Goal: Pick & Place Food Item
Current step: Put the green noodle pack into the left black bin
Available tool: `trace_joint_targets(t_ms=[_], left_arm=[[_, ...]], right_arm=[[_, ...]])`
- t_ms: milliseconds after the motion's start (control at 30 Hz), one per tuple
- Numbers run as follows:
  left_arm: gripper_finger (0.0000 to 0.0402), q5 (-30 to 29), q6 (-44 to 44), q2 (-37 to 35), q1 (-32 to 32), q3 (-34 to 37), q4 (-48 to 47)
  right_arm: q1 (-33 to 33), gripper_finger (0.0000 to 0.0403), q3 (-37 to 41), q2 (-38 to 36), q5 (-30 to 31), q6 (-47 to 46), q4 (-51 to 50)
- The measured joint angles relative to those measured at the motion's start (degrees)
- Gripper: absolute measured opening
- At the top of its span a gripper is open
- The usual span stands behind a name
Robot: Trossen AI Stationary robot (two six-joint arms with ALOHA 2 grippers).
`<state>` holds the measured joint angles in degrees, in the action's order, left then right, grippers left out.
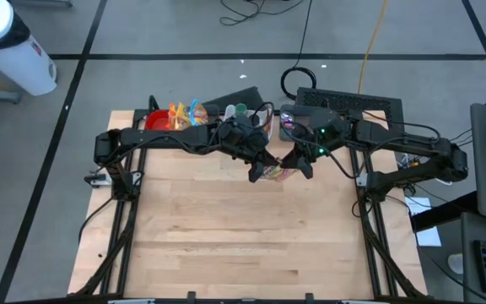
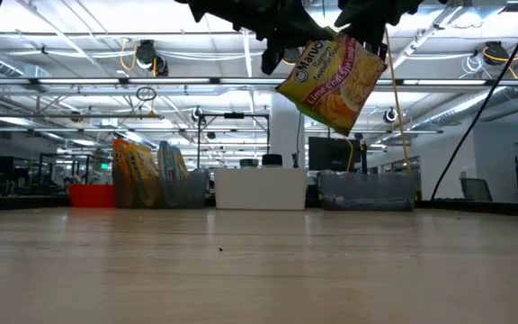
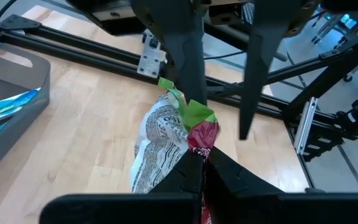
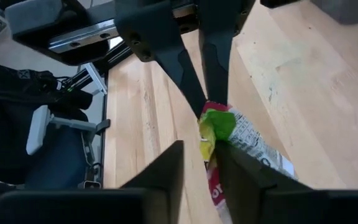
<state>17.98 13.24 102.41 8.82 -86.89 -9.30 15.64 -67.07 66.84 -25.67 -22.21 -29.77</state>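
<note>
Hanging high above the table point(image 1: 226, 245) near its far edge, the noodle packet point(image 2: 333, 81) is half hidden overhead by both arms. Left claw point(image 3: 201, 165) pinches its corner; right claw point(image 4: 199, 155) stands slightly spread around it. Bare wood lies below.

yellow noodle packet point(image 2: 334, 79) (green, red end)
</note>
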Motion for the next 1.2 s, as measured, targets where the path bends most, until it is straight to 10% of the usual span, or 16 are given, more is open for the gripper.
trace_joint_targets(t_ms=[500, 1200], left_arm=[[0.0004, 3.2, 0.9, -0.6, 0.2, 0.0, 0.7], [0.0003, 6.2, 1.5, -2.0, 2.3, 0.0, 3.4]], right_arm=[[4.8, 0.0229, 0.0, -5.6, -3.1, 4.9, -6.9], [4.8, 0.0125, 0.0, -6.1, -2.7, 10.6, -12.1]])
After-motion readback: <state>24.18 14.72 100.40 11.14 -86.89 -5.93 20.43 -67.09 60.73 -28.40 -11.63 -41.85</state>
